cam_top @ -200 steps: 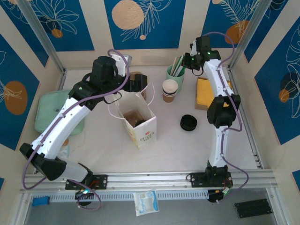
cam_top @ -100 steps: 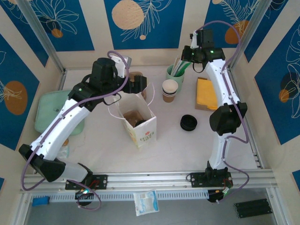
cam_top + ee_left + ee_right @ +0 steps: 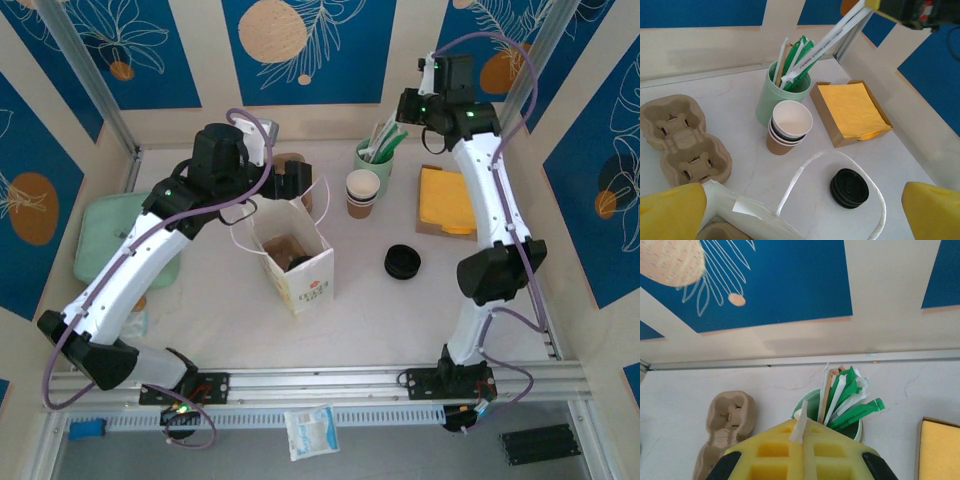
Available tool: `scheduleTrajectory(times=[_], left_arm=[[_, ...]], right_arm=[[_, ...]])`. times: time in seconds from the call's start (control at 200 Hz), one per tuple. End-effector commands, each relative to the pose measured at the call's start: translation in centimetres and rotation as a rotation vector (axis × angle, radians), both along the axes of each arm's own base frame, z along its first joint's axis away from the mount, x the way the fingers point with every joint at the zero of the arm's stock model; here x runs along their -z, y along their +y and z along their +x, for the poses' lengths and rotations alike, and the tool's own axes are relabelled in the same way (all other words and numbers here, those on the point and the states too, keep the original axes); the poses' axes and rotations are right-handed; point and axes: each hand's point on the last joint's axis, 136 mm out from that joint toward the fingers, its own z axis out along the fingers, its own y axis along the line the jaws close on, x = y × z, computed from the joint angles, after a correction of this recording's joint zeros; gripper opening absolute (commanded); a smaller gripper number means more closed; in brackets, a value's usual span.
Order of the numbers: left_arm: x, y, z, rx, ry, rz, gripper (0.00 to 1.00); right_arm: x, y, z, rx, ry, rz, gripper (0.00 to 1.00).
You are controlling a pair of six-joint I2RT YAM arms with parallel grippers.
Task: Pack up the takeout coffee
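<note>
The takeout coffee [image 3: 299, 261] appears to sit down inside the white paper bag [image 3: 305, 280] at mid-table. From above, a brown shape with a dark top shows through the bag's mouth, though it is too small to be sure. The left claw [image 3: 297, 180] hangs above the bag's far rim, its yellow fingers [image 3: 670, 212] spread wide with nothing between them. The right claw [image 3: 408, 108] is well apart at the far right, pinched shut on a white wrapped straw [image 3: 830, 37] whose lower end reaches the green cup [image 3: 767, 105] of straws.

Near that cup stand a stack of lidless cups [image 3: 790, 122], a cardboard tray [image 3: 824, 117] of yellow napkins, a pulp carrier [image 3: 682, 145] and loose black lids [image 3: 849, 188].

The top view looks into the bag's mouth. The left wrist view catches its rim, its looped handle and the straw's length. The right wrist view shows the straw's tip nipped between closed yellow fingers.
</note>
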Motion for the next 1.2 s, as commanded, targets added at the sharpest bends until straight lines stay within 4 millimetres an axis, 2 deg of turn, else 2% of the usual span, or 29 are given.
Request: scheduleTrajectory(times=[0.0,0.255,0.52,0.68,0.835,0.97,1.195], left_arm=[[-0.8,0.7,-0.6,-0.006,-0.033,0.008,0.99],[-0.8,1.8,-1.4,-0.029,-0.039,0.024,0.99],[-0.1,4.3,-2.9,-0.095,-0.029,0.056,0.99],[0.4,6.4,-4.0,-0.157,-0.022,0.079,0.99],[0.6,8.2,-5.1,-0.211,-0.023,0.082,0.99],[0.6,9.4,-5.9,-0.245,-0.026,0.075,0.99],[0.7,10.5,-6.9,-0.271,-0.028,0.071,0.99]], right_arm=[[-3.9,0.3,-2.3,-0.018,-0.086,0.037,0.0],[-8.6,1.4,-7.6,-0.066,-0.172,0.099,0.0],[-13.8,4.7,-15.2,-0.21,-0.262,0.176,0.0],[-15.5,6.7,-19.2,-0.305,-0.275,0.215,0.0],[-16.0,8.8,-22.4,-0.399,-0.249,0.235,0.0],[-15.4,10.6,-24.5,-0.467,-0.207,0.227,0.0],[-12.9,13.4,-26.3,-0.552,-0.111,0.16,0.0]])
